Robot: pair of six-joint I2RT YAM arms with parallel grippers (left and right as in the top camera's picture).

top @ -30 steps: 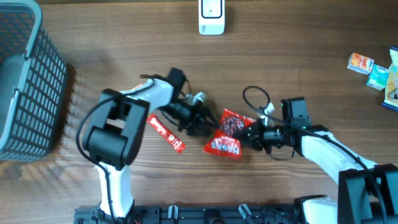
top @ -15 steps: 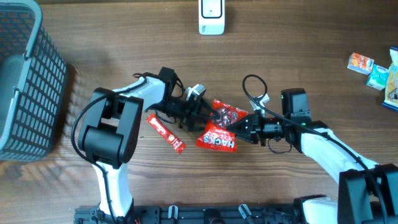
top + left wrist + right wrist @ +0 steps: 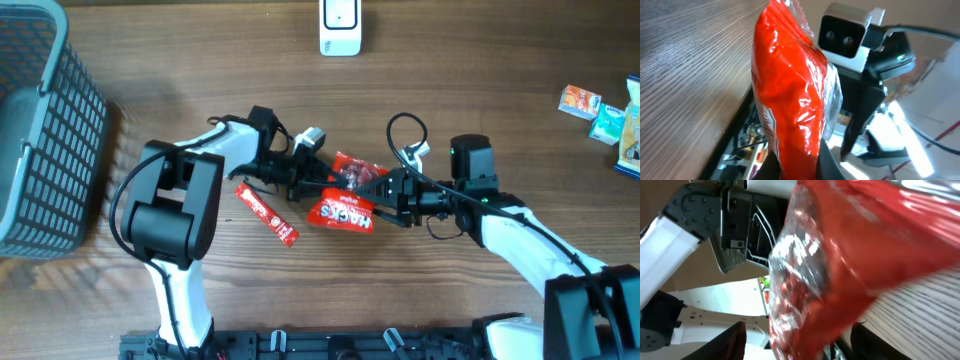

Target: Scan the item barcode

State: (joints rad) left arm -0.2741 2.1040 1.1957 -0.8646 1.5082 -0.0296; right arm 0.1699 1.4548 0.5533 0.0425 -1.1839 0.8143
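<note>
**Item record: red sweet bag, in transfer between two claws**

**Main item.** Bag of sweets, glossy red film with white lettering and a clear window showing wrapped pieces. It is near the middle of the wooden surface, between the two arms, well short of the scanner. The lettered face is turned up toward the overhead camera. No barcode can be made out in any view.

**Left claw**. Clenched on the bag. In the left wrist view the two dark fingers pinch the lower edge of the film and the bag stands upright out of them, with wood grain running past on the left.

**Right claw**. Released. In the right wrist view its fingers stand wide apart on either side of the bag, with a clear gap on the left. In the overhead view its tips sit at the bag's right edge, facing the left claw.

**Scanner**. White, upright, at the far edge of the surface, roughly in line with the bag.

**Other stock.**
- Grey mesh basket, far left.
- Red stick packet, lying flat and slantwise just beside the left arm, apart from the bag.
- Orange packet and blue-green packet, far right edge, close together.
</note>
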